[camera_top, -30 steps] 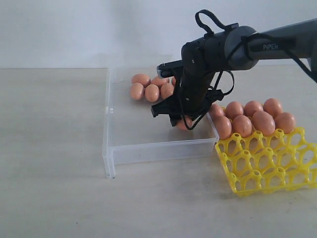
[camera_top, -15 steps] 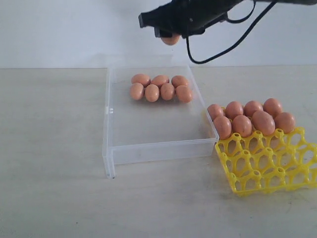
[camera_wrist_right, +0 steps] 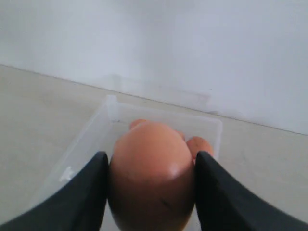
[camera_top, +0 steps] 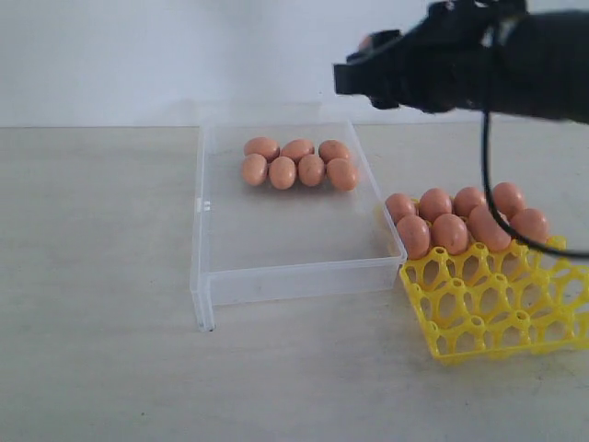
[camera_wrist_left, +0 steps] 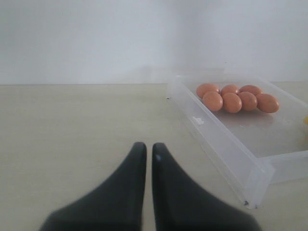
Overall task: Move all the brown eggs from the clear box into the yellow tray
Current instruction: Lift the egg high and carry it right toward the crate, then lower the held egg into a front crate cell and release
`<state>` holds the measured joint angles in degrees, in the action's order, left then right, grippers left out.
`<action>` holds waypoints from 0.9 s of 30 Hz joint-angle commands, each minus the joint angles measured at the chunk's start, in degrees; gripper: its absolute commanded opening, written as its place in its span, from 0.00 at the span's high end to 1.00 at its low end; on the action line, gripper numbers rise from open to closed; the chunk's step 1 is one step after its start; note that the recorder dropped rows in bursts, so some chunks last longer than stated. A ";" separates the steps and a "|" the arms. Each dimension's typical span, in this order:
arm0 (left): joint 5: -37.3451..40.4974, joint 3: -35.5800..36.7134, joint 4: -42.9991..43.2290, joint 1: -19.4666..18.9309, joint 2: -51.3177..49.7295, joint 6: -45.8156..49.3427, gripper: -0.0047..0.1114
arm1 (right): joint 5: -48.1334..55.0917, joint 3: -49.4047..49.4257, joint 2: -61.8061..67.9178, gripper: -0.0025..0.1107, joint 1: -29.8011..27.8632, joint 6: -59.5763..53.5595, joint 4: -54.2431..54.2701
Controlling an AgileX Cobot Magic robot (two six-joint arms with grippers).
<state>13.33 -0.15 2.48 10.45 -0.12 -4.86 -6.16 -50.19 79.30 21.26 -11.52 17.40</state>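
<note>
Lift is done. 1 s ago the right gripper point(camera_wrist_right: 152, 161) was low in the near right corner of the clear box point(camera_top: 294, 281). Half a sec later it was high over the box's far end, and now it has swung rightward toward the yellow tray point(camera_top: 497, 313) side, well above everything. How far fwd or back it hangs can't be told from the exterior view.

Its fingers point(camera_wrist_right: 89, 192) are clamped on 1 brown egg point(camera_wrist_right: 151, 192), 1 pad per side, w/ the egg filling the gap.

7 eggs point(camera_top: 282, 172) are left in the box, bunched in 2 touching rows at the far end. 8 eggs point(camera_top: 451, 232) sit in the tray's 2 back rows, and the front cells show empty.

Judgement: the pick held and the carry is under way, so the task is roughly half done. The next move probably calls for a descent onto an open cell just in front of the filled rows w/o knocking their eggs.

The left gripper point(camera_wrist_left: 145, 159) hovers over bare table point(camera_wrist_left: 72, 125) beside the box. Its fingers are pressed nearly together w/ nothing between them.
</note>
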 commanded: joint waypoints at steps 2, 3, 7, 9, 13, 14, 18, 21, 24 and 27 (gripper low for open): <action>-0.05 0.15 -0.14 -0.20 0.12 0.13 0.92 | -18.96 16.53 -8.53 0.98 -1.58 2.54 0.05; -0.05 0.15 -0.14 -0.20 0.12 0.13 0.92 | -19.60 17.65 -8.91 0.98 -2.62 5.65 -0.12; -0.05 0.15 -0.14 -0.20 0.12 0.13 0.92 | -20.88 18.83 -8.63 0.98 -10.44 26.57 -18.59; -0.05 0.15 -0.14 -0.20 0.12 0.13 0.92 | -27.09 18.71 -8.13 0.98 -16.06 45.17 -39.62; -0.05 0.15 -0.14 -0.20 0.12 0.13 0.92 | -52.47 15.40 -3.05 0.98 -30.77 79.12 -74.95; -0.05 0.15 -0.14 -0.20 0.12 0.13 0.92 | -56.47 14.43 -1.44 0.98 -33.19 82.14 -79.20; -0.05 0.15 -0.14 -0.20 0.12 0.13 0.92 | -63.80 11.92 6.03 0.98 -40.76 85.26 -90.91; -0.05 0.15 -0.14 -0.20 0.12 0.13 0.92 | -63.80 11.92 10.74 0.98 -42.56 85.42 -98.98; -0.05 0.15 -0.14 -0.20 0.12 0.13 0.92 | -63.80 11.92 15.00 0.98 -41.87 83.65 -109.58; -0.05 0.15 -0.14 -0.20 0.12 0.13 0.92 | -63.80 11.92 18.66 0.98 -40.68 80.35 -109.66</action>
<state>13.33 -0.15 2.48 10.45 -0.12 -4.86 -68.62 -37.99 95.55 -19.98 71.98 -90.77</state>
